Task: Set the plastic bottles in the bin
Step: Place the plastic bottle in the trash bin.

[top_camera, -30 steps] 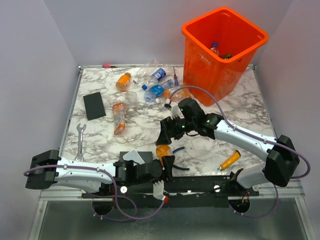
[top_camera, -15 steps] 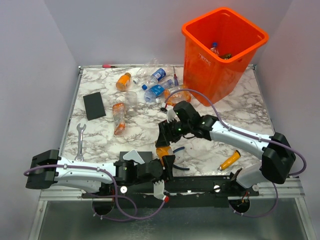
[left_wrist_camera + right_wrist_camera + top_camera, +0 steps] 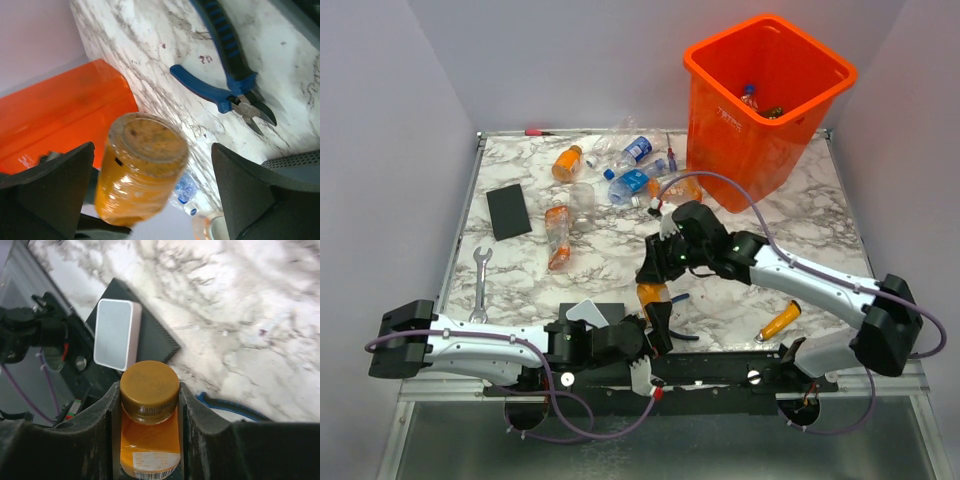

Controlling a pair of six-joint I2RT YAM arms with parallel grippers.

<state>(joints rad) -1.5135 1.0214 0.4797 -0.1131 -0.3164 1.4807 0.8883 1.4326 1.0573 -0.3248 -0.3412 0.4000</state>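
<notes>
My right gripper point(image 3: 150, 407) is clamped on the orange bottle point(image 3: 149, 437), one finger pressed against each side at its brown cap and neck. My left gripper point(image 3: 150, 192) stands wide around the bottle's base, touching it on neither side. The bottle is near the marble table's point(image 3: 800, 220) front edge, beside the blue-handled pliers point(image 3: 225, 82). The orange bin point(image 3: 760, 135) stands at the far right corner, well apart, with more bottles point(image 3: 632, 150) scattered to its left

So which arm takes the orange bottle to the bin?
Right. The right jaws grip the orange bottle at the cap, the left jaws stand open around its base, and the bin stands far right.
</notes>
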